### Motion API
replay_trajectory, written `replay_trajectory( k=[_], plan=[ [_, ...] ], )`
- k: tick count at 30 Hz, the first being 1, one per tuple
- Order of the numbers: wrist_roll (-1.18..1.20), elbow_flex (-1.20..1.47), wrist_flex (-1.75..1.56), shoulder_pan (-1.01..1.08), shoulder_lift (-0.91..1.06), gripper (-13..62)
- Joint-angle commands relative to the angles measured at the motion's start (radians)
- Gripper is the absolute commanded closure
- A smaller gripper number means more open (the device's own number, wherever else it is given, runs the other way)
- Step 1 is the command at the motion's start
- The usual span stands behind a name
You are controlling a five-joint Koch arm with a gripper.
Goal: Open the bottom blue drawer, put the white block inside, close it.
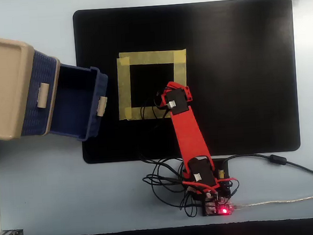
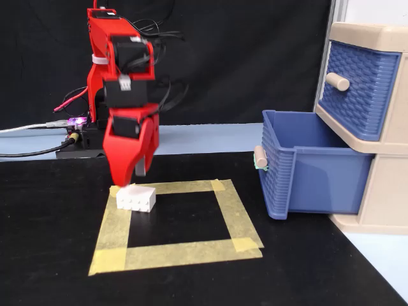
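Overhead view: a black mat [image 1: 238,63] covers most of the pale table [image 1: 55,200]. On the mat sits a square outline of yellow tape [image 1: 150,59]. At nine o'clock from the tape stands a beige drawer cabinet [image 1: 4,88], its bottom blue drawer [image 1: 83,104] pulled out toward three o'clock, its front panel reaching over the mat's edge. The drawer's small beige knob [image 1: 102,106] faces the tape. The upper drawer [image 1: 42,93] is pushed in, with its own knob [image 1: 42,95] showing. The red arm [image 1: 188,131] rises from its base at six o'clock of the mat, among black cables [image 1: 164,184], and leans toward eleven o'clock, so that its wrist covers the tape square's corner at about five o'clock. From here the gripper and the white block are hidden beneath the arm.

Fixed view: the camera faces the arm from across the mat. The gripper [image 2: 131,180] points straight down, its tips just above the white block [image 2: 136,197], perhaps grazing its top; contact cannot be judged. Whether the jaws are apart or together cannot be told, since the red shell hides them. The block lies on the tape square's corner at ten o'clock, partly on tape and partly on black mat. At three o'clock from the block, well apart, the bottom blue drawer [image 2: 306,166] stands open and the inside that shows holds nothing, with the closed upper drawer [image 2: 357,86] above it in the beige cabinet [image 2: 382,191].
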Motion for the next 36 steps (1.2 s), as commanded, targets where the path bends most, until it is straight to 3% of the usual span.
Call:
replay_trajectory(
  k=[1,7,18,20,23,28,31,33,36],
  plan=[
    [0.003,-0.035,-0.018,-0.009,-0.018,16.0],
    [0.000,-0.043,-0.061,-0.006,-0.137,16.0],
    [-0.014,-0.048,-0.046,0.021,-0.144,17.1],
    [-0.002,-0.048,-0.052,0.032,-0.150,26.6],
    [-0.014,-0.061,-0.072,0.043,-0.074,58.4],
    [-0.029,-0.183,0.000,0.044,0.061,57.5],
    [-0.273,-0.420,0.202,0.032,0.163,57.5],
    [-0.606,-0.580,0.291,-0.015,0.152,57.5],
    [-1.134,-0.675,0.291,-0.328,0.098,57.5]
  ],
)
